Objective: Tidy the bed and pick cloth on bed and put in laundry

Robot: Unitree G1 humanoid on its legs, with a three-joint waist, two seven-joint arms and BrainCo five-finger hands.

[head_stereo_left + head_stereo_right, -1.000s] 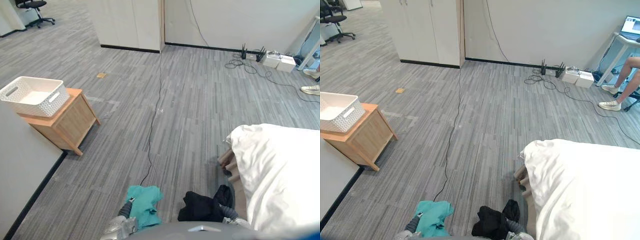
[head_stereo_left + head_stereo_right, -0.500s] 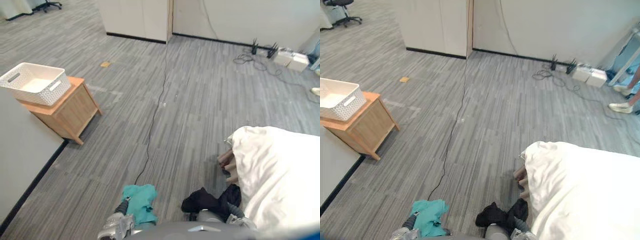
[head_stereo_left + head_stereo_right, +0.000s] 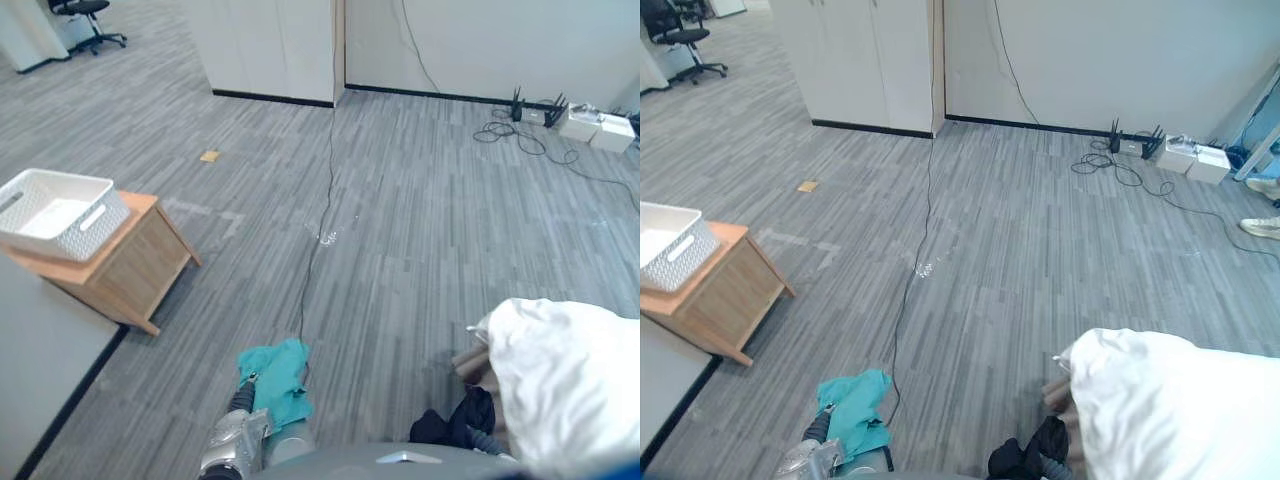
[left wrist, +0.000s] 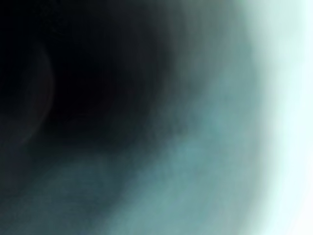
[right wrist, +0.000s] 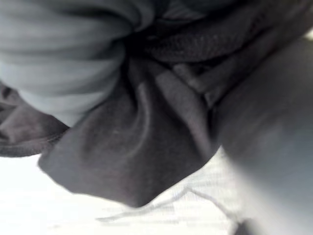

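Right hand [image 5: 63,54] fingers seem curled round black cloth [image 5: 132,147]; left hand [image 3: 246,400] holding teal cloth [image 3: 278,375].

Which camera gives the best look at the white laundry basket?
The left eye view: the white basket sits almost whole on its wooden stand. The right eye view crops it at the edge. The wrist views face cloth.

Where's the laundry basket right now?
The white basket sits on the wooden side table at the far left of both eye views, ahead and left of the left hand with the teal cloth.
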